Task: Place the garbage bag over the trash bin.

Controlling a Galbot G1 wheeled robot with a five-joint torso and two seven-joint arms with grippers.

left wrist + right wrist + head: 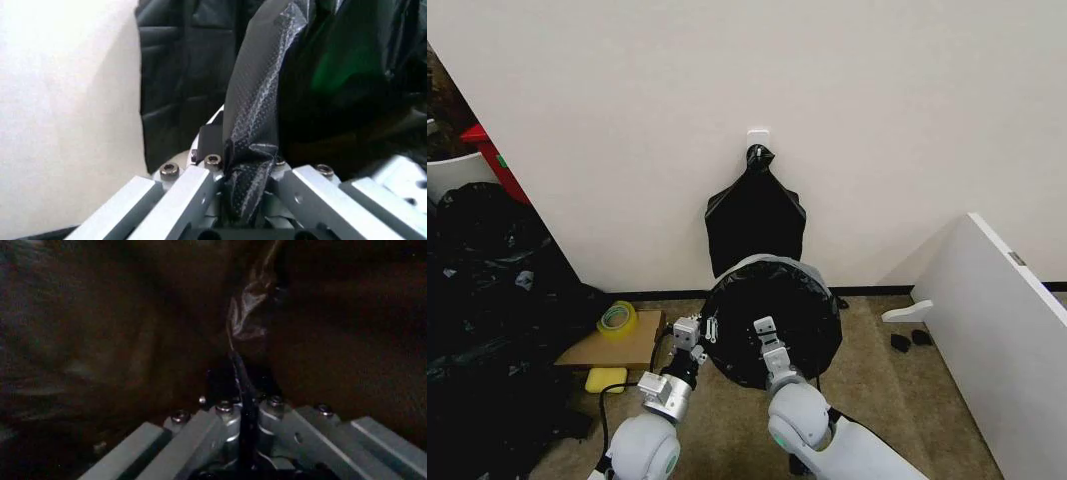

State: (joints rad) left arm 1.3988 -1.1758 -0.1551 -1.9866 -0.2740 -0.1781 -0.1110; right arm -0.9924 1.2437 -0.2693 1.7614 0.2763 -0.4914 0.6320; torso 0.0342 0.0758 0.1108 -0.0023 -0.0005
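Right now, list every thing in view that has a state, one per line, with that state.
garbage bag: spread open across the bin's mouth, edge gripped on the left side only
trash bin: almost wholly covered by the bag, pale rim showing at the back
left gripper: shut on the bag's edge
right gripper: shut on the bag's film inside the mouth
bag bundle: hanging from the white hook
tape roll: lying flat on cardboard

No text, label, brand, number or sign can be read in any of the views
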